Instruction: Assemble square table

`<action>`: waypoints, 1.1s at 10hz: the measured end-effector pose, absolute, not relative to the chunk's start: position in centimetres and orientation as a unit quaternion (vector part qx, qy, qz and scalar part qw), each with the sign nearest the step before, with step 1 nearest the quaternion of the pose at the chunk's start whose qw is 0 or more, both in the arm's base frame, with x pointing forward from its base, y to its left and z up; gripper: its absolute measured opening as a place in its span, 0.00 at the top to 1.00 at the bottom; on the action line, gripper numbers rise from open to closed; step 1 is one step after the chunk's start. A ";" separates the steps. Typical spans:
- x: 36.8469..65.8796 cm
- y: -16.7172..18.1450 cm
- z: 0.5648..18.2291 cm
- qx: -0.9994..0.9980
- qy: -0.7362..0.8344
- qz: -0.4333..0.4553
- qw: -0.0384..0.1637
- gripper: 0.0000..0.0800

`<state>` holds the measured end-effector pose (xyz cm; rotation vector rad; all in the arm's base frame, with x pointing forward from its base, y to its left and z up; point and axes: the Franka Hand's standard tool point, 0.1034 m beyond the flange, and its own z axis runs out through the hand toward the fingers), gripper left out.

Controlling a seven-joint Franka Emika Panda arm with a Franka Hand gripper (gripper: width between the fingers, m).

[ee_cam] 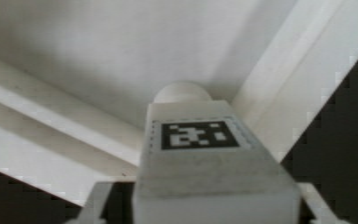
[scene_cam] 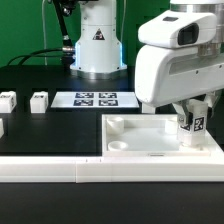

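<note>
The square table top (scene_cam: 135, 137) is a white tray-like square with a raised rim, lying at the front of the table toward the exterior view's right. My gripper (scene_cam: 192, 118) is shut on a white tagged block leg (scene_cam: 192, 127) and holds it upright over the top's corner on the exterior view's right. In the wrist view the leg (ee_cam: 197, 140) fills the middle between my fingers (ee_cam: 105, 200), its far end at the inner corner of the top's rim (ee_cam: 274, 75). Two more legs (scene_cam: 39, 100) (scene_cam: 7, 100) stand on the exterior view's left.
The marker board (scene_cam: 95, 99) lies flat behind the top, before the robot base (scene_cam: 97, 45). A long white border rail (scene_cam: 100, 168) runs along the front edge. Another white part (scene_cam: 2, 128) shows at the exterior view's left edge.
</note>
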<state>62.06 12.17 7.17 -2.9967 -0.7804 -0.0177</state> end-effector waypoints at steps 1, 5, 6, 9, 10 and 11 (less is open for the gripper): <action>62.1 12.2 7.2 -0.970 -0.241 -0.005 0.023 0.64; 62.1 12.1 7.1 -0.993 -0.110 -0.002 0.029 0.64; 62.1 12.1 7.1 -0.998 -0.050 -0.001 0.027 0.64; 62.1 11.9 7.1 -0.995 0.093 0.003 0.031 0.64; 62.2 11.8 7.1 -0.986 0.161 0.007 0.036 0.64; 62.2 11.7 7.0 -0.974 0.221 0.010 0.039 0.64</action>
